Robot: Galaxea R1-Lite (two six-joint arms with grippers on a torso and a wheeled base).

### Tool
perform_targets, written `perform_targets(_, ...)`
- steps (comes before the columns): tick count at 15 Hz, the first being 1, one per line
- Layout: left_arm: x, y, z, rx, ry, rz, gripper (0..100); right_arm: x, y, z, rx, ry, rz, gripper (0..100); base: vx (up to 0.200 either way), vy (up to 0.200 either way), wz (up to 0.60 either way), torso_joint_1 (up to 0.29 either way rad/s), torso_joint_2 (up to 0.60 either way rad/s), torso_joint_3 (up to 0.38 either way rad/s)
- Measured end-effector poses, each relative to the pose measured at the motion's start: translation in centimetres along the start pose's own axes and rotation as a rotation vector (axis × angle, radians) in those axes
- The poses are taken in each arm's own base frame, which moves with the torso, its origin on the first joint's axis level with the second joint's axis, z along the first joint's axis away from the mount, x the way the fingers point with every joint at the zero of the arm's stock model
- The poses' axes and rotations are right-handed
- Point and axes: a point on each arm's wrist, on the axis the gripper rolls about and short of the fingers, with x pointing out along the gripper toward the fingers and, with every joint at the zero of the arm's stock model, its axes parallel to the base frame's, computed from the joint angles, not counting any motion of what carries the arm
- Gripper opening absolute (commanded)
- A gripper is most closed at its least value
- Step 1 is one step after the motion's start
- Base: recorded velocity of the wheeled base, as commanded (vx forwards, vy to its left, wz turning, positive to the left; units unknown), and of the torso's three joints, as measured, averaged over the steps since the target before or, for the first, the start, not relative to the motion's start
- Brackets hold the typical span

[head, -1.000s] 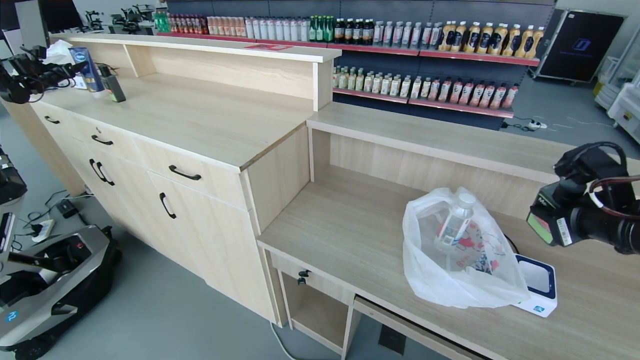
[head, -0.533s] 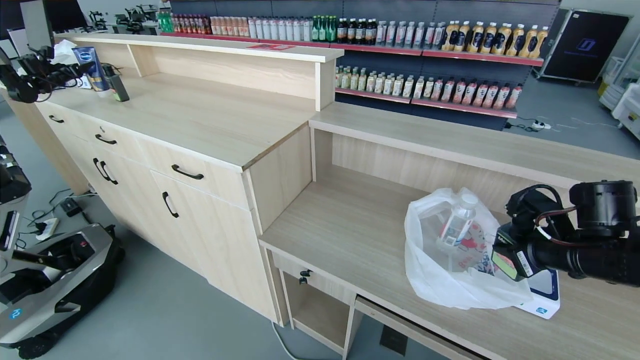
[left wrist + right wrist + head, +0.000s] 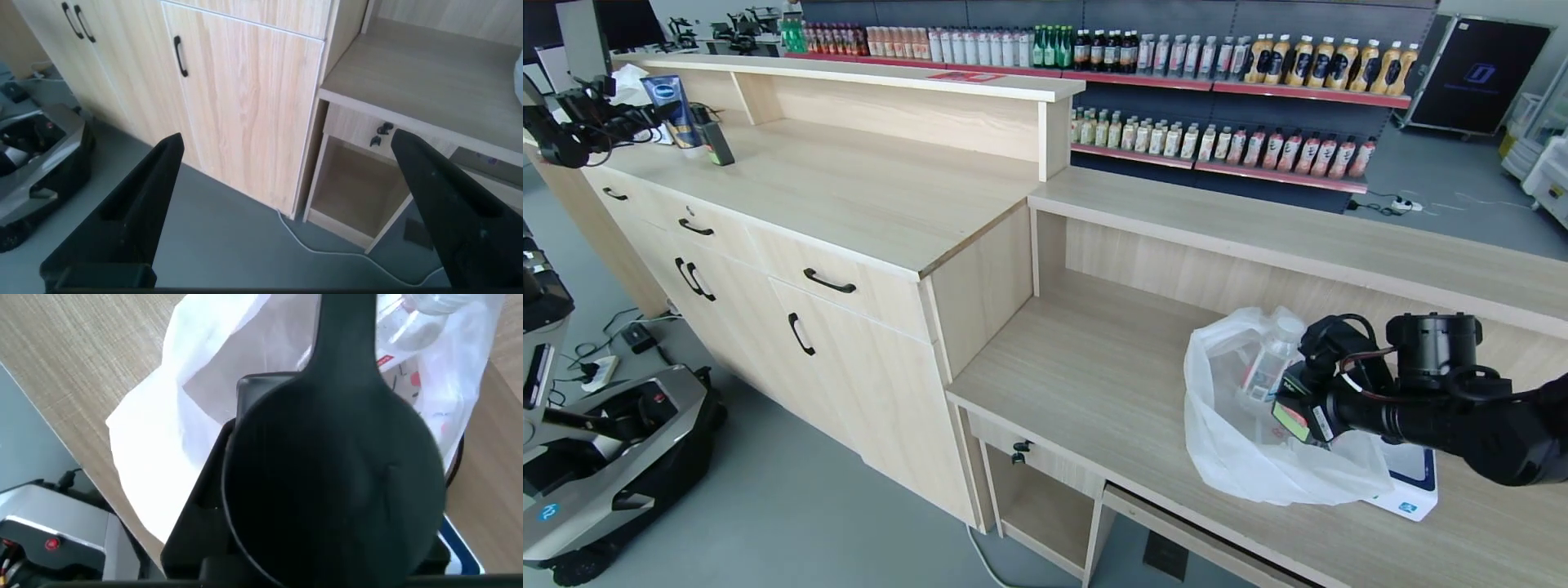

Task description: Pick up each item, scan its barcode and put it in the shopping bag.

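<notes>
A clear white shopping bag (image 3: 1258, 457) stands on the lower counter with a water bottle (image 3: 1267, 359) upright inside it. My right gripper (image 3: 1303, 404) is shut on a dark item with a green label (image 3: 1294, 412), holding it at the bag's mouth. In the right wrist view the dark item (image 3: 327, 482) hangs over the bag (image 3: 188, 400). A white and blue scanner (image 3: 1409, 482) lies just right of the bag. A blue tube (image 3: 678, 106) and a dark slim item (image 3: 717, 140) stand on the far left of the upper counter. My left gripper (image 3: 283, 139) is open above the floor by the cabinet.
The upper wooden counter (image 3: 849, 196) has drawers and doors (image 3: 245, 98) below. The lower counter (image 3: 1086, 376) has a raised back ledge. A black device (image 3: 572, 126) sits beside the blue tube. Shelves of bottles (image 3: 1217, 82) line the back wall. Another robot base (image 3: 596, 457) stands on the floor.
My right arm has moved left and down with the dark item, from beside the scanner to the bag's mouth. The bag, bottle and counter items have stayed put.
</notes>
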Motion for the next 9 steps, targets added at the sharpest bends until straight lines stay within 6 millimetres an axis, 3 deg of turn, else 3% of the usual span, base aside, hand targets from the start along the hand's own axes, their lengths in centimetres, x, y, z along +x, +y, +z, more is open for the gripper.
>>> perform_targets(9, 0.0, 0.0, 0.0, 0.000, 0.000, 0.000, 100, 4.4, 0.6, -2.4, 0.012, 0.036, 0.107, 0, 0.000, 0.000, 0.00, 0.000, 0.00, 0.000)
